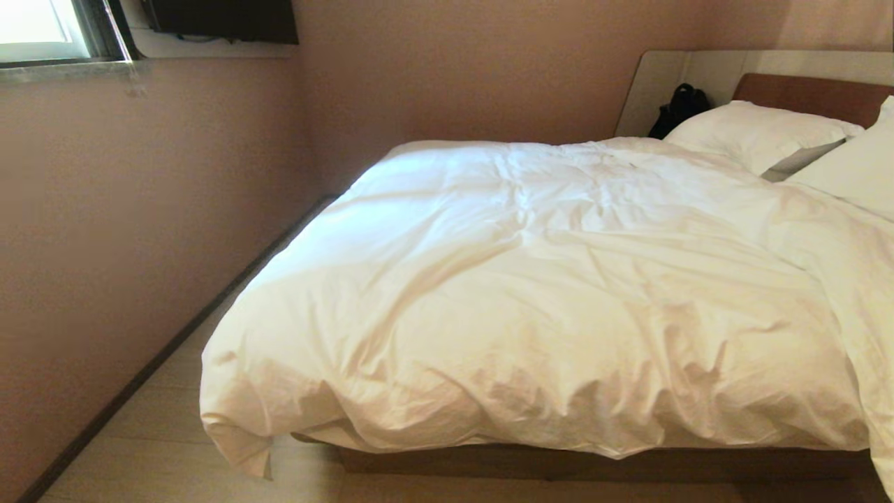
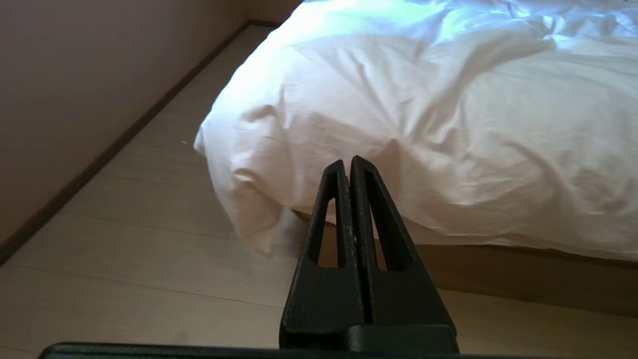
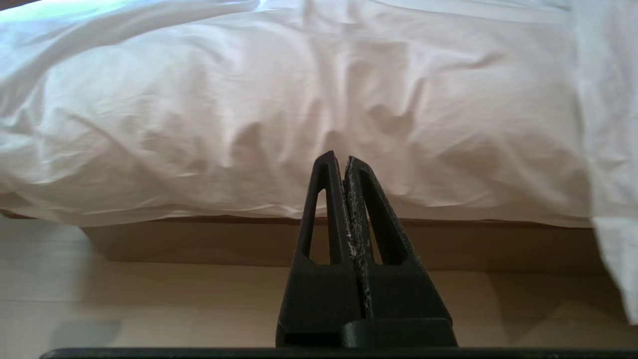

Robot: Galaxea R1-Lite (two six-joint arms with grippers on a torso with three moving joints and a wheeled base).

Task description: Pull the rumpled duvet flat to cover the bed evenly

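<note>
A puffy white duvet [image 1: 545, 293] lies rumpled over the bed [image 1: 628, 464], whose brown base shows under its near edge. One corner of the duvet [image 2: 249, 219] droops toward the floor at the bed's near left. At the right, more white fabric [image 3: 610, 149] hangs over the side. My left gripper [image 2: 348, 162] is shut and empty, held back from the bed's near edge by that drooping corner. My right gripper [image 3: 340, 158] is also shut and empty, facing the duvet's [image 3: 299, 109] near side above the base [image 3: 249, 239]. Neither arm shows in the head view.
Two white pillows [image 1: 758, 133] rest by the brown headboard [image 1: 810, 94] at the far right, with a black object [image 1: 679, 106] behind them. A pink wall [image 1: 105, 244] runs along the bed's left side, leaving a narrow strip of pale wooden floor [image 1: 167, 426].
</note>
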